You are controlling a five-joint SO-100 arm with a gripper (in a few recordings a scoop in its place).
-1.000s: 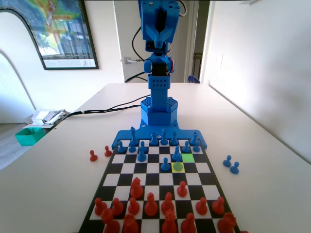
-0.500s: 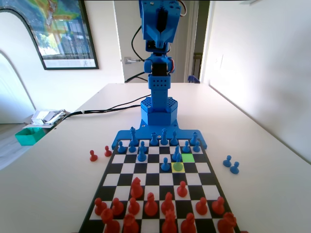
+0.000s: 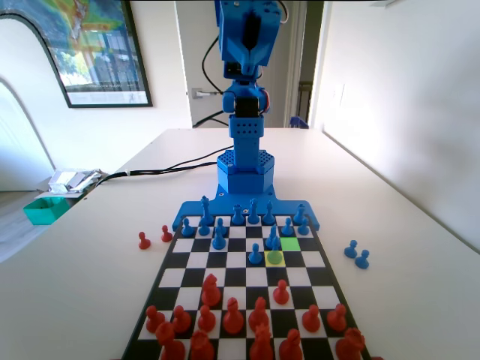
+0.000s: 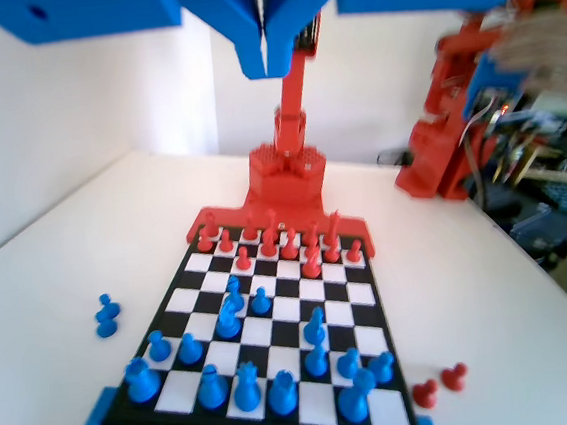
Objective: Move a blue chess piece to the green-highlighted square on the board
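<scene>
2 blue pawns (image 3: 356,253) off board (image 3: 315,259); 2 red pawns (image 3: 154,238) off board.

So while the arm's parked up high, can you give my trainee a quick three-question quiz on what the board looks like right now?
1. True or false: in the fixed view, the green-highlighted square has no piece on it.
2. What stands on the yellow square? A: a red pawn. B: the blue chess piece, greenish in tint. C: nothing.
3. Fill in: in the wrist view, the gripper has its jaws ____ and holds nothing.

Key: 1 true; 2 B; 3 shut.
</scene>
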